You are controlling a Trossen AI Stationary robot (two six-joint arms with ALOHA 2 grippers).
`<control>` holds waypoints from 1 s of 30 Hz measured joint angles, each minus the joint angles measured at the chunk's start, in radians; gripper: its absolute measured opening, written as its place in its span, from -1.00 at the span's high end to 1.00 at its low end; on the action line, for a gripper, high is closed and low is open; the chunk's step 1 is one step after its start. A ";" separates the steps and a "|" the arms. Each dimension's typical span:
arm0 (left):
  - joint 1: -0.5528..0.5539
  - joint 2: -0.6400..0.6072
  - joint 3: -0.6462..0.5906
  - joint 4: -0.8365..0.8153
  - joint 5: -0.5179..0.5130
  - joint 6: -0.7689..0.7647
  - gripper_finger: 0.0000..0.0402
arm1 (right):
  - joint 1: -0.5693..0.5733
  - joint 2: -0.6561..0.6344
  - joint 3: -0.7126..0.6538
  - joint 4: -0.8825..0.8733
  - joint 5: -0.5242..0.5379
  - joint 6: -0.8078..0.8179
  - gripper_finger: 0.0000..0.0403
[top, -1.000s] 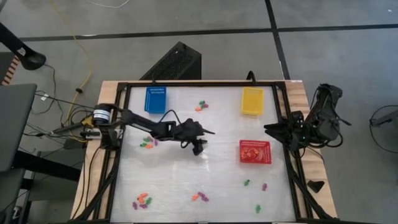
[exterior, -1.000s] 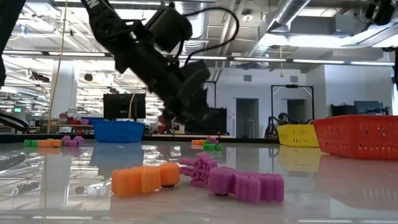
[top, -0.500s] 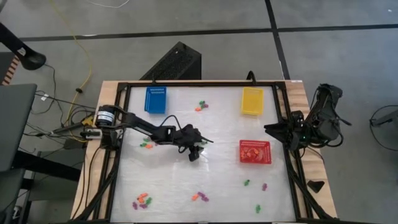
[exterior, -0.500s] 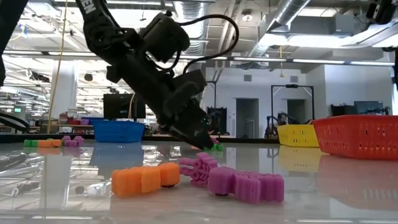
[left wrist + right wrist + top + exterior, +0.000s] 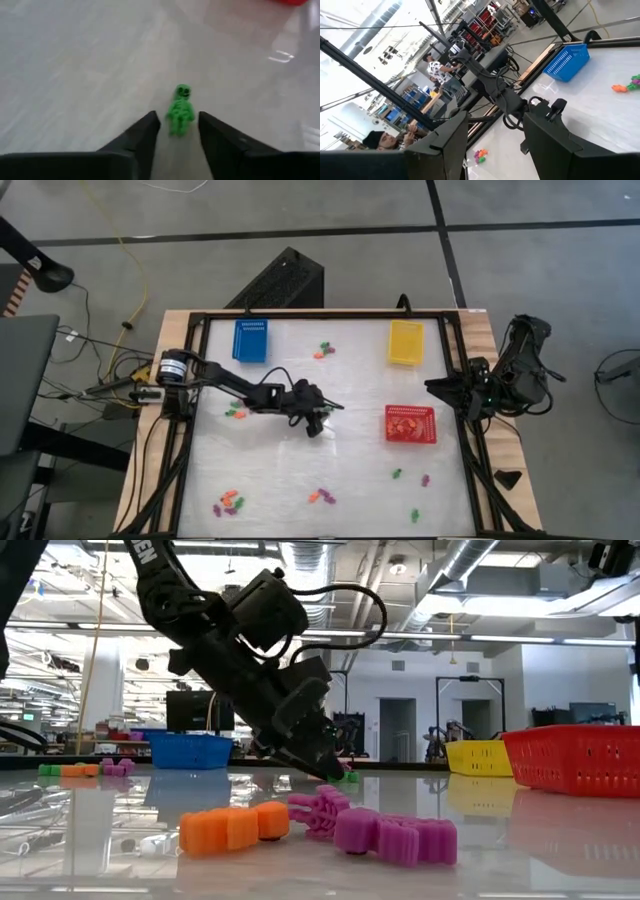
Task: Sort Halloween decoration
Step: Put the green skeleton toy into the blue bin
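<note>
Bare table (image 5: 350, 470) surrounds the left gripper (image 5: 179, 131) — its parted fingers flank only a green figure (image 5: 180, 109); the red basket (image 5: 410, 424) stands well apart.

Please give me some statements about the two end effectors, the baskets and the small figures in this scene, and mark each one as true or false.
1. The left end effector is open, with a green figure between its fingers. True.
2. The red basket is empty. False: it holds pieces.
3. The right end effector waits at the table's right edge. True.
4. The blue basket stands beside the red one. False: it stands at the far left, and the yellow basket at the far right.
</note>
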 joint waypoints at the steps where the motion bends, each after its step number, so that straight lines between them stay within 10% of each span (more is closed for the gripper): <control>1: 0.001 -0.001 0.000 -0.025 -0.002 -0.006 0.51 | 0.000 0.000 0.000 0.000 0.000 -0.002 -0.10; 5: 0.004 -0.002 0.000 -0.079 0.024 -0.013 0.93 | 0.000 0.000 0.000 0.000 0.000 -0.007 -0.10; 18: 0.045 -0.018 -0.014 0.234 0.060 -0.210 1.00 | 0.000 0.000 0.000 -0.008 0.001 -0.030 -0.10; 30: 0.162 -0.035 -0.460 1.224 -0.161 -0.486 1.00 | 0.002 0.000 0.000 -0.013 -0.002 -0.035 -0.10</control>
